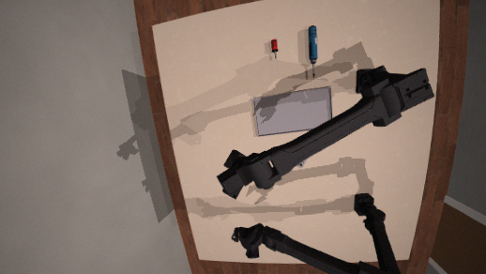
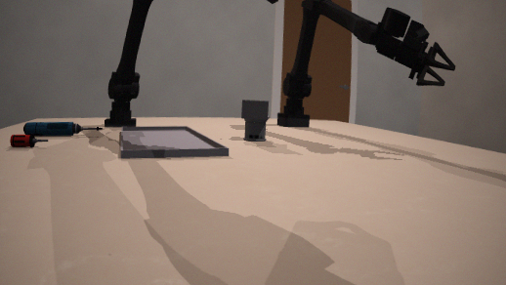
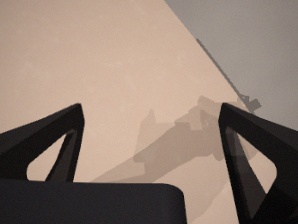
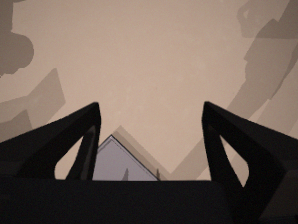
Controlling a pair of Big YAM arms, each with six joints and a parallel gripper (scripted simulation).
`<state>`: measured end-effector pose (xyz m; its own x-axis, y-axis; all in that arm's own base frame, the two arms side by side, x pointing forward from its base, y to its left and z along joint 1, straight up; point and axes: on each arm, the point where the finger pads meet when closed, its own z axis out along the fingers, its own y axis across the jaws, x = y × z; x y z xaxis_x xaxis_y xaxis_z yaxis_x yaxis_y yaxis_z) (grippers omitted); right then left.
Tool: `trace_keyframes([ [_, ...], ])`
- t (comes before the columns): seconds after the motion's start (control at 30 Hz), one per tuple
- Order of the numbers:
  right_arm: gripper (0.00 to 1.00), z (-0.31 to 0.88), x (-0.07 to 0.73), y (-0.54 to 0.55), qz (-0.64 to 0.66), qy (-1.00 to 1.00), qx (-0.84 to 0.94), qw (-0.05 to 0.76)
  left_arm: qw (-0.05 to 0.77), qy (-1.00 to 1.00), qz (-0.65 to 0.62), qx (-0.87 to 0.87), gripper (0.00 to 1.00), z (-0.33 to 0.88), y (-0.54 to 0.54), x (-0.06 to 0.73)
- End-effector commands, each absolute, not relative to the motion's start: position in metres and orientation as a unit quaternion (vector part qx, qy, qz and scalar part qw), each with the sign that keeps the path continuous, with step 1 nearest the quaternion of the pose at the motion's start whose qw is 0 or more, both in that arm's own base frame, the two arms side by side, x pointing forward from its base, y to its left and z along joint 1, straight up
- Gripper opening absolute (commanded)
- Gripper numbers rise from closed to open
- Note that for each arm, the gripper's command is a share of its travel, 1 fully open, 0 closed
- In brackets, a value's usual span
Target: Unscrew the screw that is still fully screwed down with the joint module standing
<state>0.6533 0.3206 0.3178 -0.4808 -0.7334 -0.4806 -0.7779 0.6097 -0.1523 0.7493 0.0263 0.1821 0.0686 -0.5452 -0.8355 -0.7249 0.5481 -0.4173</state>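
The joint module (image 2: 255, 119), a dark grey block on a lighter base, stands upright beside the tray; its screws are too small to make out. In the top view the right arm covers it. The electric screwdriver (image 1: 312, 43) (image 2: 51, 128), with its blue barrel, lies at the mat's far edge. My right gripper (image 1: 226, 184) (image 4: 151, 110) is open and empty, high over the mat beyond the tray's corner. It is out of the exterior view. My left gripper (image 1: 240, 240) (image 2: 432, 65) (image 3: 151, 112) is open and empty, high in the air near the table's edge.
A shallow grey tray (image 1: 296, 113) (image 2: 171, 152) (image 4: 120, 167) lies empty mid-table. A small red screwdriver (image 1: 274, 46) (image 2: 21, 141) lies beside the blue one. The beige mat (image 1: 211, 70) covers a wooden table (image 1: 145, 56). Both arm bases stand at the far side.
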Motion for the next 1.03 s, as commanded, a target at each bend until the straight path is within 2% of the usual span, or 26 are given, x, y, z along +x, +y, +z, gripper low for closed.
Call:
trace_keyframes([
  [0.0, 0.65, 0.327, 0.677, 0.292, 0.032, 0.862, -0.434, 0.26, 0.564, 0.672, 0.076, -0.474, 0.86, 0.187, 0.028, 0.767],
  [1.0, 0.65, 0.327, 0.674, 0.299, 0.033, 0.86, -0.438, 0.259, 0.564, 0.672, 0.076, -0.474, 0.86, 0.187, 0.028, 0.767],
])
